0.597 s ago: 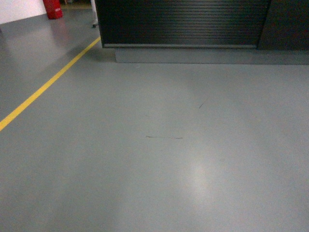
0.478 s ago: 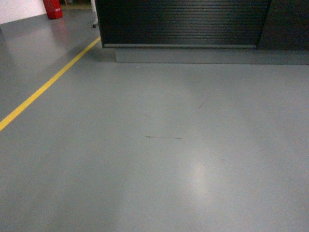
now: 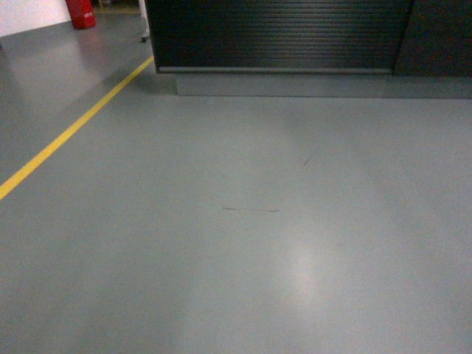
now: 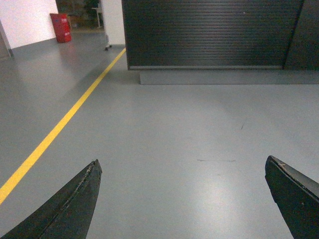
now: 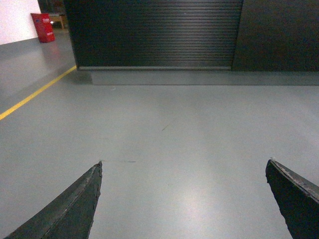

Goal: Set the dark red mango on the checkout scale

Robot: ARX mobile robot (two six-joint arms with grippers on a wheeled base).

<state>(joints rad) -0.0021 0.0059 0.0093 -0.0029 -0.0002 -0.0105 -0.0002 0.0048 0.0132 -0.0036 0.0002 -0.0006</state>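
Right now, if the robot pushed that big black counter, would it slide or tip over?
Probably neither. The checkout counter looks wide and sits flat on a grey base on the floor, so it is likely heavy and hard to tip. Its ribbed front looks stiff. The floor shines, so it may be smooth, yet such bulk would hardly slide.

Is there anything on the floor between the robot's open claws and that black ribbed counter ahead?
Nothing visible. Bare grey floor runs up to the checkout; the yellow line lies off to the left. Both the left gripper and right gripper are open and empty. No mango or scale shows.
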